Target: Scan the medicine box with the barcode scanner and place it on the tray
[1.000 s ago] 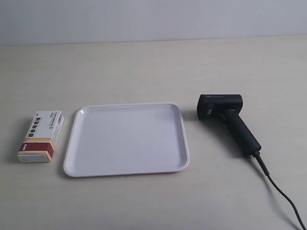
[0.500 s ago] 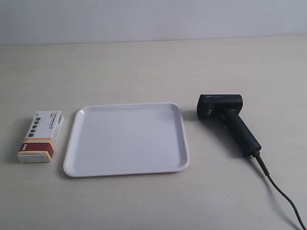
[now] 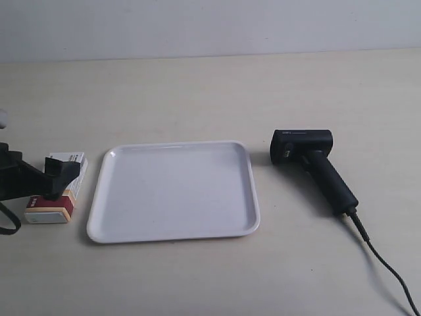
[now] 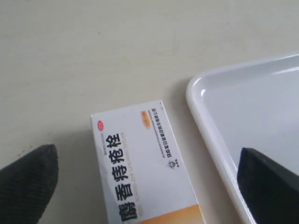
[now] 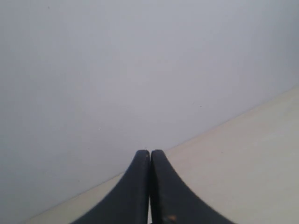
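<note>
- Exterior view, far left: the left gripper (image 3: 39, 178) reaches in from the edge of the frame, black, over the medicine box (image 3: 59, 197). It covers the box's middle, leaving only the white far end and the dark red and tan near end showing.
- The left wrist view shows this gripper (image 4: 147, 175) spread wide, one fingertip (image 4: 29, 179) above the table (image 4: 117, 46) on one side of the box (image 4: 140, 168), the other (image 4: 268, 186) over the tray (image 4: 205, 107) on the other side. The box lies flat between them, touched by neither, with its printed top face up.
- Just right of the box, close beside it but apart, lies the white tray (image 3: 99, 210), flat on the table (image 3: 197, 92).
- Further right, clear of the tray's edge, the barcode scanner (image 3: 312, 164) lies on its side, blocky head near the tray's far right corner, handle angled toward the near right. Its cable (image 3: 385, 266) trails off the bottom right corner.
- The right gripper (image 5: 150, 186) appears only in the right wrist view: its two black fingers are pressed together, holding nothing, pointing at a pale wall (image 5: 140, 70) above the table edge.
</note>
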Robot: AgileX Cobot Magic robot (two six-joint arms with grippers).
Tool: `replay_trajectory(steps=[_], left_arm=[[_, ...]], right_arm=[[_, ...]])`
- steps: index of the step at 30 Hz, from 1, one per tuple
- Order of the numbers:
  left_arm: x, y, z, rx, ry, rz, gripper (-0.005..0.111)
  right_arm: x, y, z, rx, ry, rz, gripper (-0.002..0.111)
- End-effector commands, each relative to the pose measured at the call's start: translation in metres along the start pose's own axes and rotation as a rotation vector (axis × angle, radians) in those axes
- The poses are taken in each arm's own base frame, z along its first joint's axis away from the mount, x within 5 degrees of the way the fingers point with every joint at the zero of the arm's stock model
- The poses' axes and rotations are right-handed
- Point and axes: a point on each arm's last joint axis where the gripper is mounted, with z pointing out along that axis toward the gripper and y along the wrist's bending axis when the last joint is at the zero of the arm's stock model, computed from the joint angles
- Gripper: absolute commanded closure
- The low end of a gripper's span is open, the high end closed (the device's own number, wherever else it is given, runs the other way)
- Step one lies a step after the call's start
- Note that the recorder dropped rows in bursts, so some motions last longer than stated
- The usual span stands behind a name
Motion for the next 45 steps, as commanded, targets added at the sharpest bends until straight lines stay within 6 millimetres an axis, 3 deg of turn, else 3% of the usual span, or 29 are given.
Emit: replay_trajectory(steps=[1,13,20,24,33,38,45], left_arm=[[-0.001,0.000,0.011,0.022,-0.016,-0.011,0.003],[0.019,0.003,0.039,0.034,0.090,0.019,0.003],[0.020,0.005,0.042,0.021,0.129,0.062,0.005],[0.020,0.005,0.042,0.022,0.129,0.069,0.026],[0.018,0.005,0.041,0.023,0.118,0.077,0.106],[0.001,0.002,0.031,0.039,0.049,0.111,0.107],[-0.063,-0.014,0.021,0.246,-0.033,0.322,0.107]], right_arm=[[0.001,-0.001,0.000,0.002,-0.003,-0.019,0.108],[0.002,-0.001,0.000,0.005,0.006,-0.017,0.108],[0.002,-0.001,0.000,0.007,0.013,-0.017,0.108],[0.002,-0.001,0.000,0.007,0.013,-0.017,0.108],[0.003,-0.001,0.000,0.010,0.025,-0.021,0.108],[0.004,-0.002,-0.001,0.011,0.031,-0.085,0.108],[-0.016,0.010,0.010,0.029,0.071,-0.077,0.108]])
